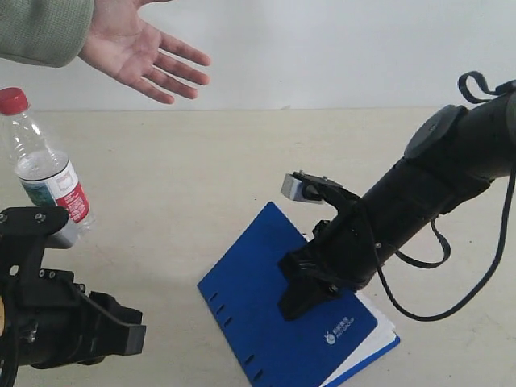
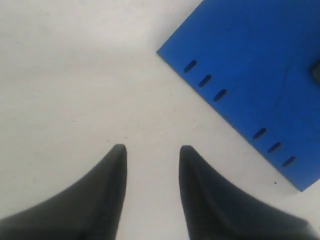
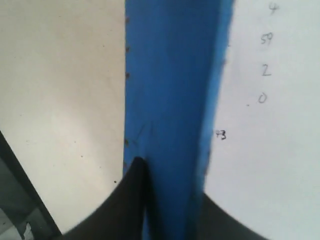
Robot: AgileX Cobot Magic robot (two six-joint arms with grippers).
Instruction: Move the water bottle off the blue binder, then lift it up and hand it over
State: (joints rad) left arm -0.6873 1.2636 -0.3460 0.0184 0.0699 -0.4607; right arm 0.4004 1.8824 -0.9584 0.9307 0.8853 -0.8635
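The water bottle (image 1: pixel 47 173), clear with a red cap, is upright at the far left, off the blue binder (image 1: pixel 254 310). Its base is hidden behind my left arm (image 1: pixel 48 318). In the left wrist view my left gripper (image 2: pixel 152 150) hangs open over bare table with nothing between its fingers, and the binder's (image 2: pixel 260 60) holed edge lies beyond it. My right gripper (image 1: pixel 297 300) is down on the binder's right side. In the right wrist view that gripper (image 3: pixel 172 185) is shut on the binder's blue cover (image 3: pixel 170 90), which is raised off a white page (image 3: pixel 270 125).
A person's open hand (image 1: pixel 137 52) reaches in palm up at the top left, above the bottle. White pages (image 1: pixel 367 363) show under the binder's near corner. The beige table (image 1: pixel 242 161) runs back to a white wall.
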